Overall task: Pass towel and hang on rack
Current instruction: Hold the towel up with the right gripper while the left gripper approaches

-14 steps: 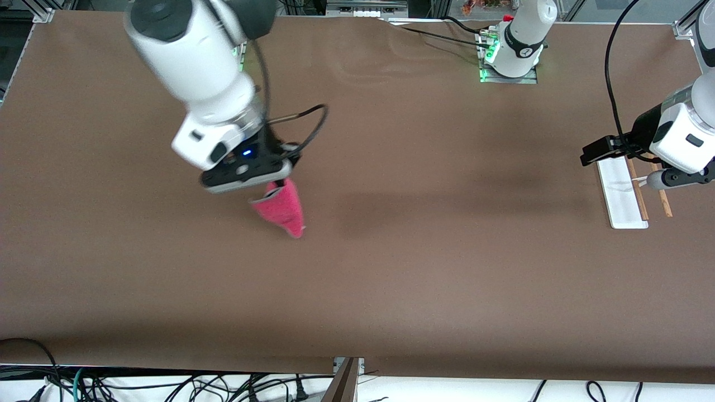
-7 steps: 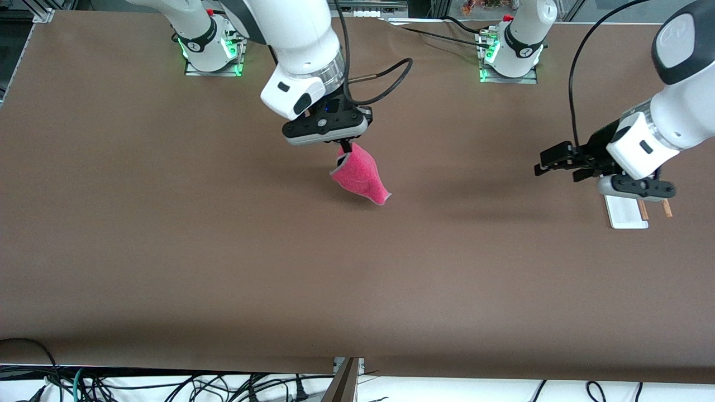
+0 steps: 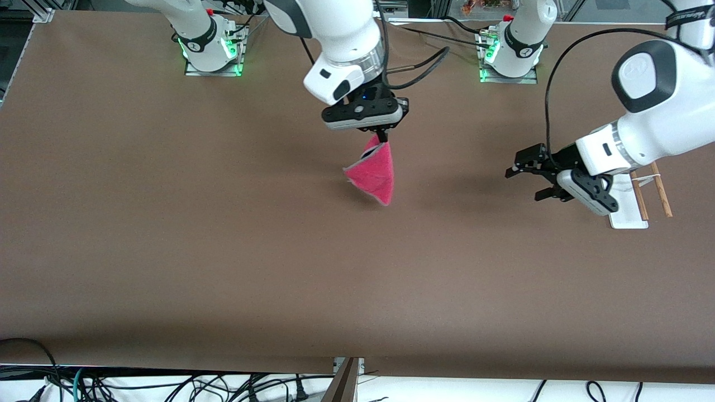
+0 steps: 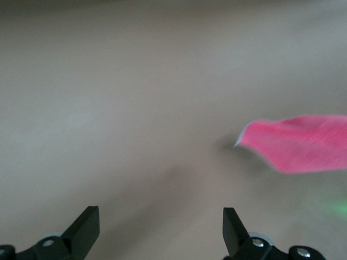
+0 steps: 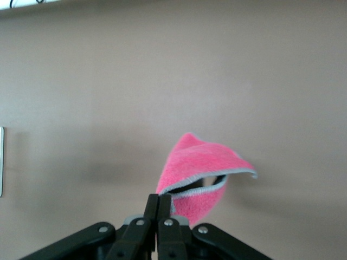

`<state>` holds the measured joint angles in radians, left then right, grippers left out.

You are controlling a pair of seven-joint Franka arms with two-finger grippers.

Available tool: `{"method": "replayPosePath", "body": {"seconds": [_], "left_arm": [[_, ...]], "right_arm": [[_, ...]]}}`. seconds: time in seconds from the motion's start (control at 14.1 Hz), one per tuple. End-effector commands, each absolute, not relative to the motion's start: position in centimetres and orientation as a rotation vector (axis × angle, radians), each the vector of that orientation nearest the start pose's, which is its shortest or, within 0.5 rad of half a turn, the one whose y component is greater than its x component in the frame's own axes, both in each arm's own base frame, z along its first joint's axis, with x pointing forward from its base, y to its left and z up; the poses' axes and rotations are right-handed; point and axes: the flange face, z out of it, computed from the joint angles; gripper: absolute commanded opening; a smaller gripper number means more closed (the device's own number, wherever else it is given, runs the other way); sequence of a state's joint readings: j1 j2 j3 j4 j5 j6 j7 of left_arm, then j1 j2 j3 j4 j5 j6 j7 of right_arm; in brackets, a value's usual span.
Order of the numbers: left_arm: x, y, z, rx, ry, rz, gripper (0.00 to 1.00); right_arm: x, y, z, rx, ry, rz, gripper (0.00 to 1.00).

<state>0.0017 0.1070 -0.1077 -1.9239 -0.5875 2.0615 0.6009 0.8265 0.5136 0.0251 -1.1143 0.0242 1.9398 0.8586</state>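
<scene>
Front view: right gripper (image 3: pixel 382 137) up over the middle of the brown table (image 3: pixel 167 251), clamped on one corner of the pink towel (image 3: pixel 373 174), rest dangling free. Left gripper (image 3: pixel 529 177) spread wide, hovering just beside the rack (image 3: pixel 634 195) at the left arm's end, partly covering its white base.

Left wrist view: fingers (image 4: pixel 85 230) apart, towel (image 4: pixel 301 143) off in the air, nothing between.

Right wrist view: pinched shut on the towel (image 5: pixel 200 176), grey trim showing.
</scene>
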Motion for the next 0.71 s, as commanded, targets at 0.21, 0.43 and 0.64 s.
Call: {"method": "replayPosePath", "body": {"seconds": [0.21,0.43,0.64], "left_arm": [[55.7,-13.4,39.5,2.397,-0.937,0.404,1.0],[55.4,-14.5,37.4,2.299,-1.035,0.445,1.0],[54.8,-17.0,35.1,2.23,-1.102,0.539,1.0]], "right_arm": [[48.3,55.9,55.4,-2.839,0.047,-0.289,0.0],[48.4,55.9,55.4,-2.837,0.047,-0.291,0.0],[48.4,55.9,55.4,-2.836,0.045,-0.295,0.0]]}}
